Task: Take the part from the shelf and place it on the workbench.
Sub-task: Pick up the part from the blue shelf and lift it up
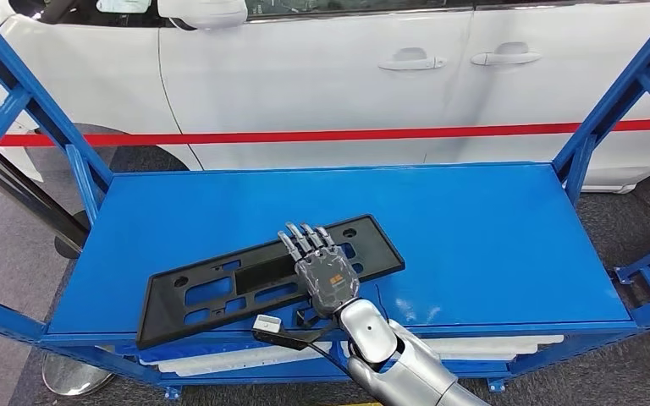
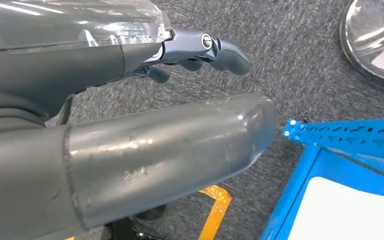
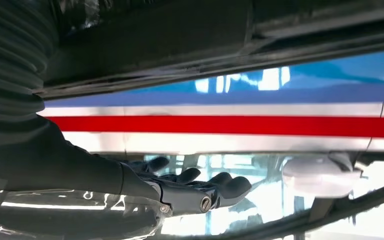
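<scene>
1. The right robot hand [image 1: 326, 272] lies palm-down on one black part [image 1: 262, 277], its fingers [image 1: 303, 240] stretched flat and close together across the part's middle; whether it grips the part, I cannot tell.
2. The left robot hand [image 2: 200, 50] hangs over grey floor [image 2: 290, 65], fingers loosely bent, holding nothing.
3. The single part, a long flat panel with cut-outs, runs askew across the blue desk [image 1: 491, 245], near the desk's front edge, its left end reaching that edge.
4. A small white connector [image 1: 267, 322] on a black cable sits at the desk's front edge, just beside the wrist.
5. Behind the desk stands one white car [image 1: 322, 76] with two door handles [image 1: 412, 61], behind a red belt.
6. Blue frame posts [image 1: 609, 101] rise at the desk's corners.
</scene>
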